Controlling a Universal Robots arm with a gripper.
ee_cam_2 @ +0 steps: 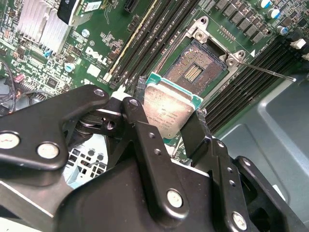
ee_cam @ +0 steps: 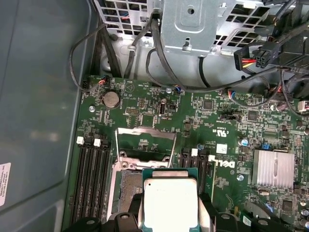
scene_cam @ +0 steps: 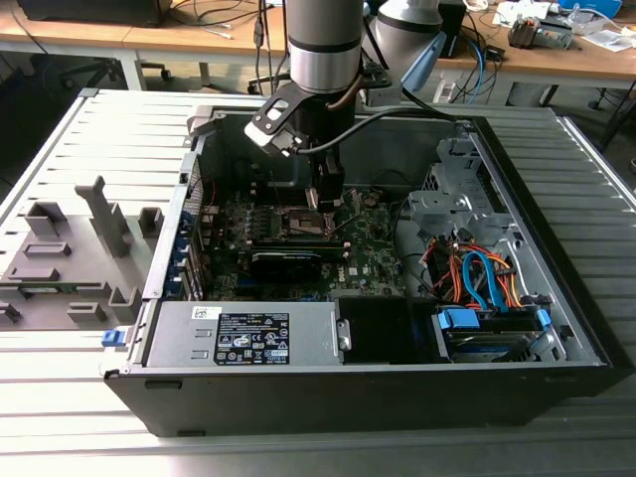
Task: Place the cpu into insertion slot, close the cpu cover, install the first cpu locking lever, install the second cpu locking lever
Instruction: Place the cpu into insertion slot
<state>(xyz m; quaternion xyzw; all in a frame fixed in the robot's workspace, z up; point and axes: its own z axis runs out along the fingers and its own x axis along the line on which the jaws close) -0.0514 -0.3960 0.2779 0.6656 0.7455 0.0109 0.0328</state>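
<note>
Second wrist view: the hand (ee_cam_2: 165,124) is clamped on the cpu (ee_cam_2: 170,107), gripping its edges just over the bare insertion slot (ee_cam_2: 193,72). In the first wrist view the cpu cover (ee_cam: 145,131) stands raised. The motherboard (scene_cam: 373,248) lies inside the open computer case (scene_cam: 378,397) on the desk (scene_cam: 60,139).
</note>
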